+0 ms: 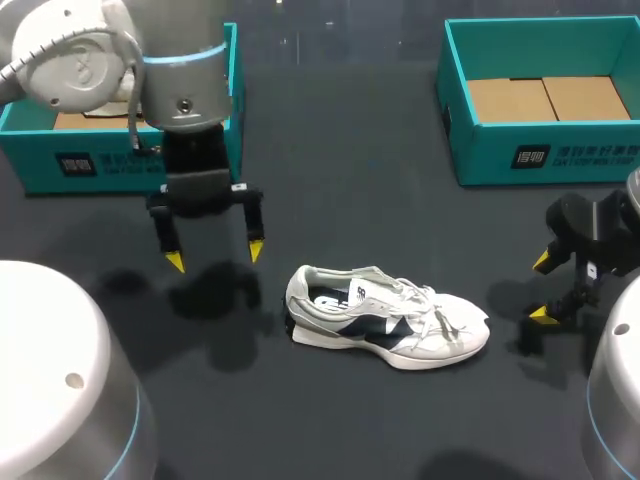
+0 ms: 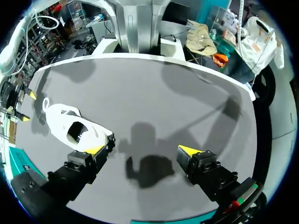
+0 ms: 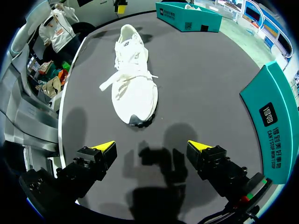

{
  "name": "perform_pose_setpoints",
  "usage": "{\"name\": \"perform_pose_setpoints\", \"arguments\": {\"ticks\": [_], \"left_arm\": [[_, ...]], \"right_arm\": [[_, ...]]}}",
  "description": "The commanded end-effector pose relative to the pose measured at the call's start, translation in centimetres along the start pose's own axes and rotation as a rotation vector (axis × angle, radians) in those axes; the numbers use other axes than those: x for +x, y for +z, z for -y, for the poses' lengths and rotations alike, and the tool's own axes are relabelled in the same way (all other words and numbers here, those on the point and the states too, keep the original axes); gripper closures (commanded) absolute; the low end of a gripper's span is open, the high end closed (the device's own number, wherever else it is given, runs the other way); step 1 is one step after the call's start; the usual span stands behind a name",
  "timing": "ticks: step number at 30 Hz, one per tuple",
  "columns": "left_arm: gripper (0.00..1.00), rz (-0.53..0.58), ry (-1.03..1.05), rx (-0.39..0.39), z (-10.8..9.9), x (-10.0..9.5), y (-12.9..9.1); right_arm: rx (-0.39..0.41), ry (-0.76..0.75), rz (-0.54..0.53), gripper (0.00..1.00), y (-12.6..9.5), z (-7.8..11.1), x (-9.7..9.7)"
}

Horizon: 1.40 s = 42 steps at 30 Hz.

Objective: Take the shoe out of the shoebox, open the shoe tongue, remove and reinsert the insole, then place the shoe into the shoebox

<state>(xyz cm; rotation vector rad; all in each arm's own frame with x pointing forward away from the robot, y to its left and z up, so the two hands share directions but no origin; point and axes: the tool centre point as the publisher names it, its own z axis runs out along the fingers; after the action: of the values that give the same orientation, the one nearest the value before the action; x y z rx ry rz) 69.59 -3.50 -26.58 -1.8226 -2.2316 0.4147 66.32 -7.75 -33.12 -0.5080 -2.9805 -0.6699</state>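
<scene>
White shoe out on the dark table, between two empty, spread-open grippers.

The shoe (image 1: 388, 322) stands on its sole near the middle of the table (image 1: 350, 150), laces loose, with a dark logo mark on its side. Its heel points toward the left gripper (image 1: 216, 256) and its toe toward the right gripper (image 1: 541, 288). Both grippers hang with their fingers wide apart, gripping nothing and clear of the shoe. A teal left shoebox (image 1: 110, 160) and a teal right shoebox (image 1: 545, 155) sit at the far corners, each with a black printed logo on its front wall.
</scene>
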Motion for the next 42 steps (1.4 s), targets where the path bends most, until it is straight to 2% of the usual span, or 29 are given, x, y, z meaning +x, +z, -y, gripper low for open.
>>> {"name": "perform_pose_setpoints", "arguments": {"ticks": [1,10,15,16,18,19,30,33,40,42], "left_arm": [[0.0,0.292,-0.375,0.178,-0.7,0.6,0.1],[0.0,0.292,-0.375,0.178,-0.7,0.6,0.1],[0.0,0.494,-0.613,0.428,-1.3,1.1,1.2],[0.0,0.566,-0.675,0.452,-1.3,1.2,1.5],[0.0,0.648,-0.777,0.565,-1.4,1.7,1.8],[0.0,0.692,-0.816,0.581,-1.6,1.9,1.9],[0.0,0.692,-0.816,0.581,-1.6,1.9,1.9],[0.0,0.778,-0.82,0.599,-1.6,1.8,3.7],[0.0,0.88,-0.832,0.737,-2.5,1.6,5.9],[0.0,0.906,-0.851,0.749,-2.5,1.8,6.1]], "right_arm": [[0.002,0.001,0.003,0.0,0.1,0.0,0.1],[0.002,0.001,0.003,0.0,0.1,0.0,0.1],[0.002,0.001,0.003,0.0,0.1,0.0,0.1],[0.002,0.001,0.003,0.0,0.1,0.0,0.1],[0.002,0.001,0.003,0.0,0.1,0.0,0.1],[0.002,0.001,0.003,0.0,0.1,0.0,0.1],[0.002,0.001,0.003,0.0,0.1,0.0,0.1],[0.002,0.001,0.003,0.0,0.1,0.0,0.1],[0.002,0.001,0.003,0.0,0.1,0.0,0.1],[0.002,0.001,0.003,0.0,0.1,0.0,0.1]]}}
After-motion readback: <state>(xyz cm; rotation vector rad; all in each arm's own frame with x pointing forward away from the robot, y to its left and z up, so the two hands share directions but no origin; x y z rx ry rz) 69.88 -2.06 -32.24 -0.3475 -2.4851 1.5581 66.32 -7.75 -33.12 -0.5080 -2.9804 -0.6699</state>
